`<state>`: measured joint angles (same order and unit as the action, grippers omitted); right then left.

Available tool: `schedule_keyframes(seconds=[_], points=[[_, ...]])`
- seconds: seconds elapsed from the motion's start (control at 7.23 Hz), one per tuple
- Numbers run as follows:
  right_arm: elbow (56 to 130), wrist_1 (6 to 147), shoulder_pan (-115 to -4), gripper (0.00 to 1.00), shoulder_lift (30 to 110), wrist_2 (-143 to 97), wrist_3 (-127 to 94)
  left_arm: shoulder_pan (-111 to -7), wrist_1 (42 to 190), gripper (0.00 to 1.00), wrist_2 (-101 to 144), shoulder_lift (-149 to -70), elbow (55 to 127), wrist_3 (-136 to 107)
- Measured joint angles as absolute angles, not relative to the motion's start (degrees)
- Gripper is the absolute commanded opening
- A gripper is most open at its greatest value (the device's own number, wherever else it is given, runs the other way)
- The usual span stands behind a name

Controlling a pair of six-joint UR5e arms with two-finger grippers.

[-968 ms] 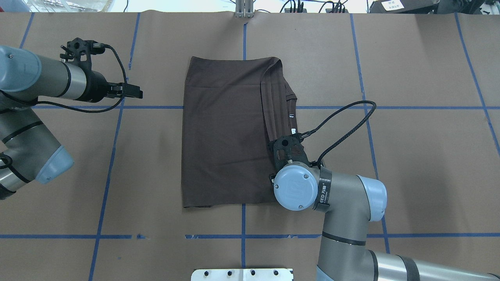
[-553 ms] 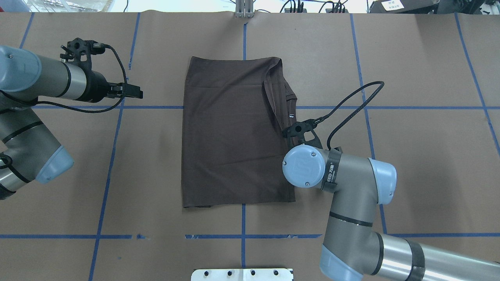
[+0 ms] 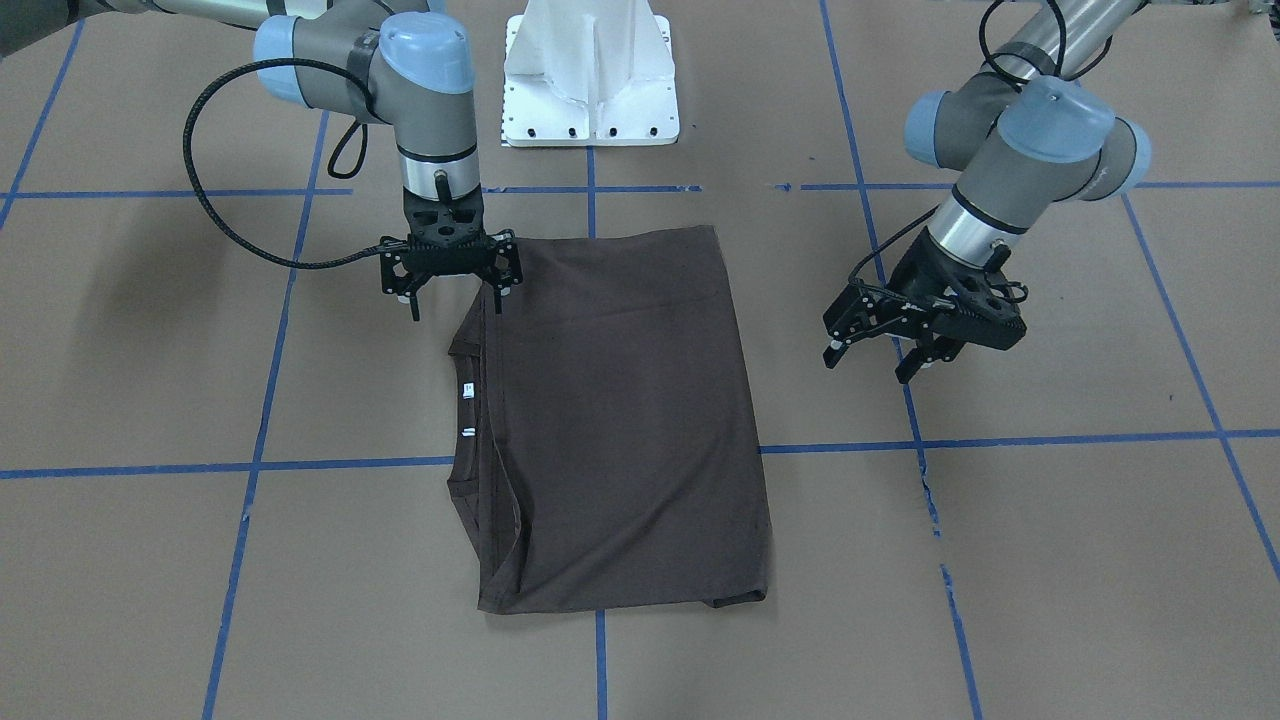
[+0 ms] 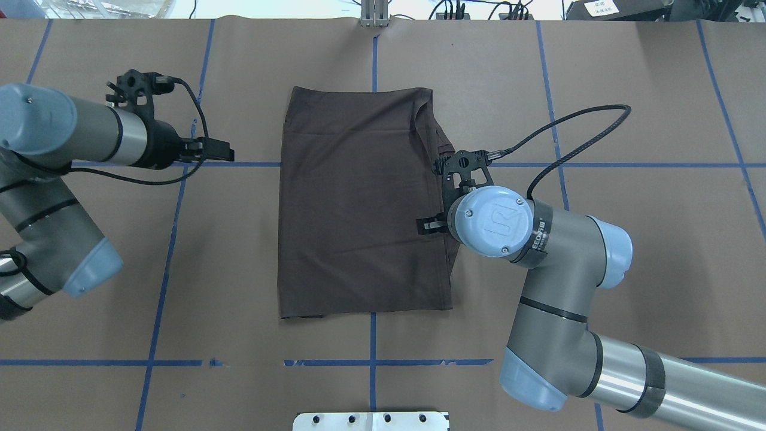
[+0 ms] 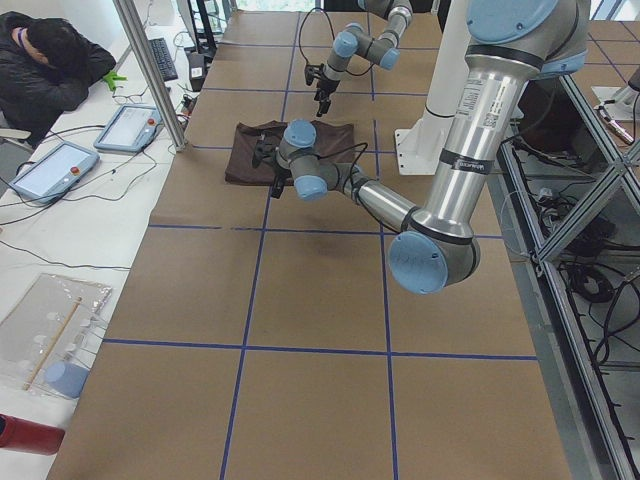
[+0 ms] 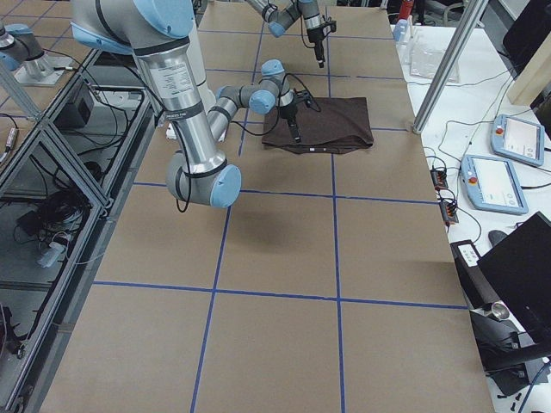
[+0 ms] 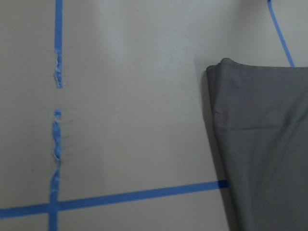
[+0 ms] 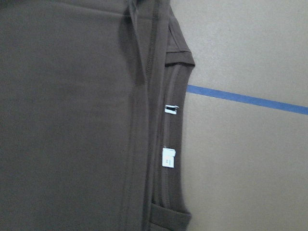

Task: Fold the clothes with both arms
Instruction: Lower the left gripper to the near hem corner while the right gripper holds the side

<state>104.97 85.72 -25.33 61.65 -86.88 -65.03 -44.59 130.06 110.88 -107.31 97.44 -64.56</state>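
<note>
T-shirt (image 4: 359, 203) lay folded to a flat rectangle mid-worktop (image 4: 658, 239). Its long axis ran 12-to-6 in the overhead view. The ribbed collar (image 4: 441, 146) and white neck tags (image 8: 168, 158) faced 3 o'clock, nearer the 12 end. Right tool (image 3: 455, 295) hung at the shirt's 3 o'clock edge, jaws spread wide and gripping nothing. One fingertip (image 3: 498, 298) was over the cloth edge; contact could not be resolved. Left tool (image 3: 870, 362) stood well apart at 9 o'clock, jaws parted, empty.

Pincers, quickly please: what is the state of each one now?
Left pincer: open, holding nothing.
Right pincer: open, at the T-shirt edge, holding nothing.
</note>
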Motion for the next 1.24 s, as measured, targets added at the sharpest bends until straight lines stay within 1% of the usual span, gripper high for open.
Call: schedule_keyframes(seconds=[0.28,0.41,0.55,0.69,0.83,1.24], points=[[105.0,75.6,-25.4,1.00,63.5,-87.6,-72.6,-37.6,129.8,0.99,106.0,-106.7,101.2,-71.6],[105.1,70.9,-25.4,1.00,65.3,-87.7,-74.6,-33.2,129.6,0.72,102.7,-105.9,103.1,-76.7],[105.1,68.2,-25.3,1.00,66.4,-87.6,-76.0,-29.1,129.1,0.53,99.7,-105.2,104.5,-82.4],[105.2,67.2,-25.3,1.00,66.7,-87.6,-76.8,-24.8,128.7,0.47,96.8,-104.7,105.2,-88.6],[105.2,66.9,-25.3,1.00,66.9,-87.6,-77.2,-21.3,128.2,0.45,94.5,-104.4,105.4,-93.3],[105.2,66.8,-25.3,1.00,67.0,-87.5,-77.3,-16.6,126.7,0.46,92.0,-103.9,105.8,-99.1]])
